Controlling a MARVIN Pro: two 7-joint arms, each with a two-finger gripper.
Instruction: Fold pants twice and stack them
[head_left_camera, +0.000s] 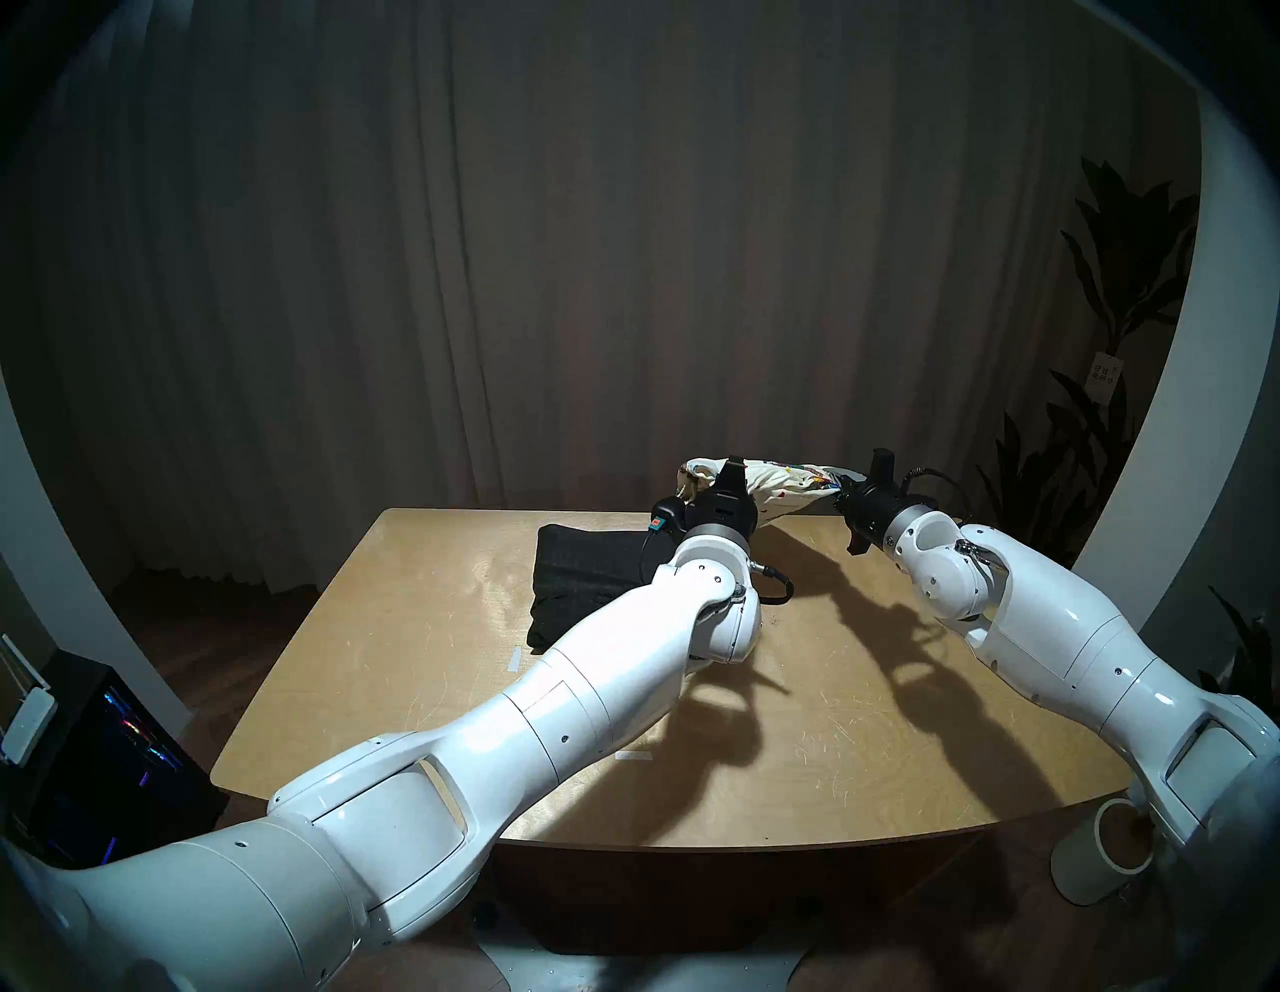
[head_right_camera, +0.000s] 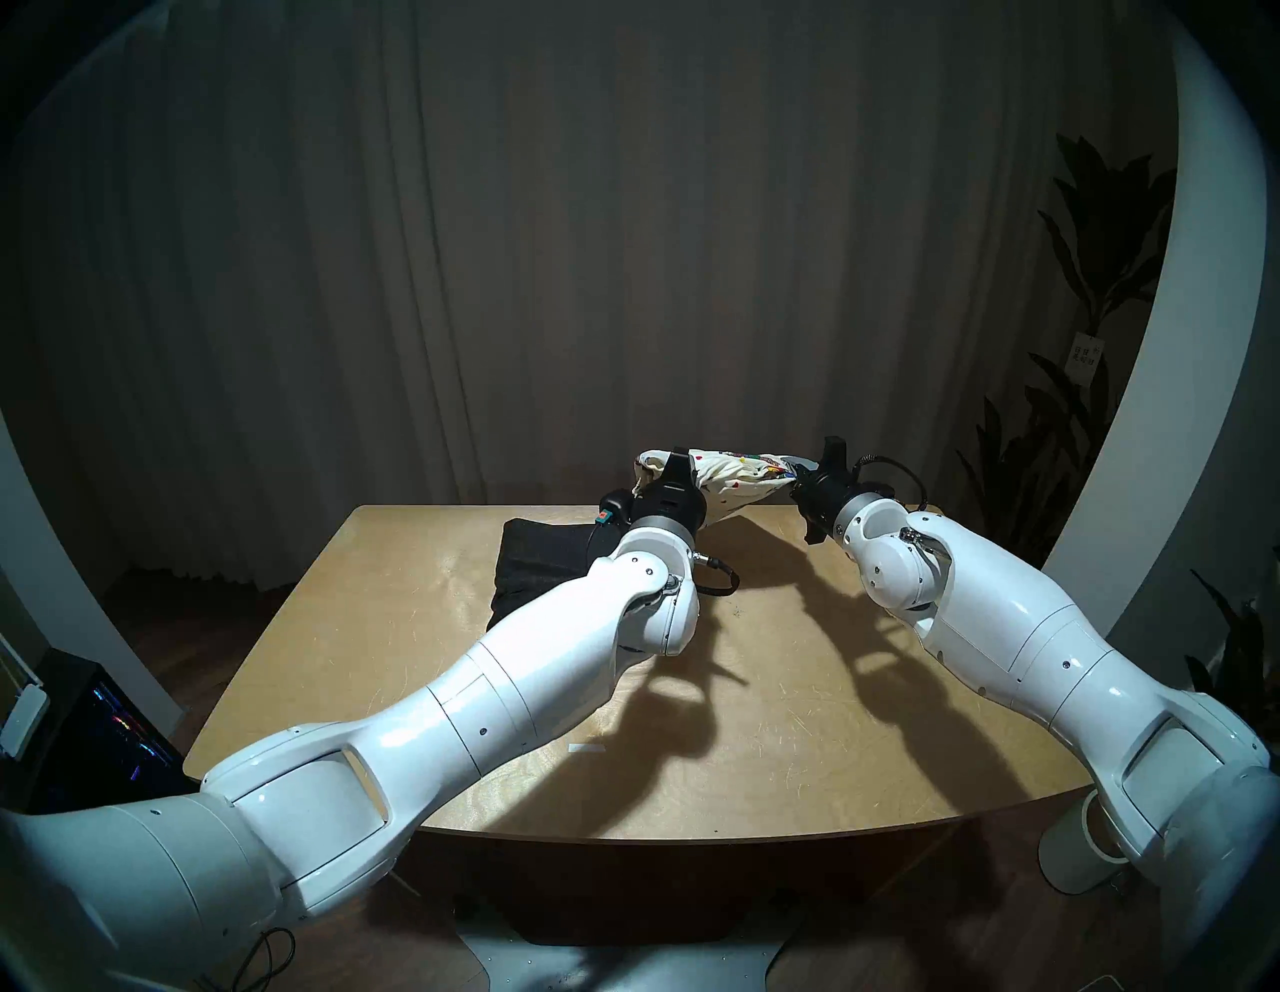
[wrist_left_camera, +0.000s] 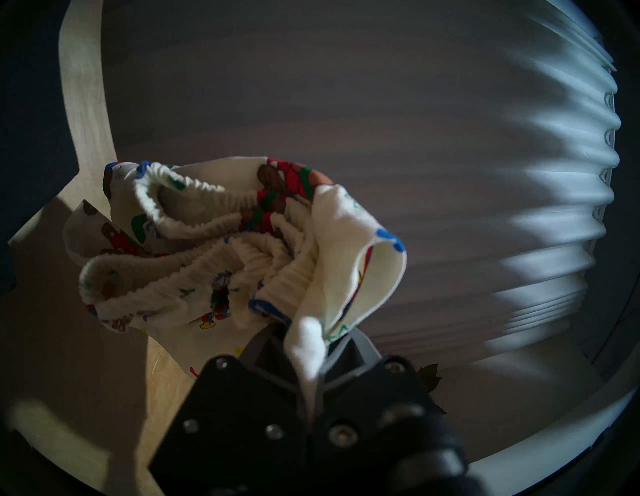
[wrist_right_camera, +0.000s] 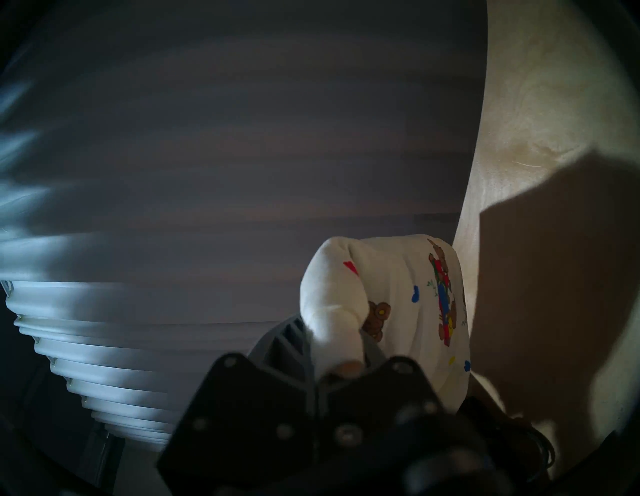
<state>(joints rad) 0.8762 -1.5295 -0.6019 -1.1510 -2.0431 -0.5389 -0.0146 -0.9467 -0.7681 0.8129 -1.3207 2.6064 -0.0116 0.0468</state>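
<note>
The cream teddy-bear pants (head_left_camera: 783, 488) (head_right_camera: 734, 478) hang in the air above the table's far edge, stretched between both grippers. My left gripper (head_left_camera: 727, 478) (wrist_left_camera: 308, 346) is shut on the end with the gathered elastic waistband (wrist_left_camera: 194, 221). My right gripper (head_left_camera: 841, 495) (wrist_right_camera: 336, 343) is shut on the other end, where bears and hearts show on the cloth (wrist_right_camera: 408, 294). The charcoal-black pants (head_left_camera: 589, 582) (head_right_camera: 547, 561) lie folded flat on the table at the far left, partly hidden behind my left forearm.
The wooden table (head_left_camera: 796, 727) has small white tape marks (head_left_camera: 516, 658) near its middle. A curtain hangs close behind the far edge. A plant (head_left_camera: 1108, 346) stands at the right, a white cylinder (head_left_camera: 1101, 859) at the front right, and a dark box (head_left_camera: 97, 748) at the left.
</note>
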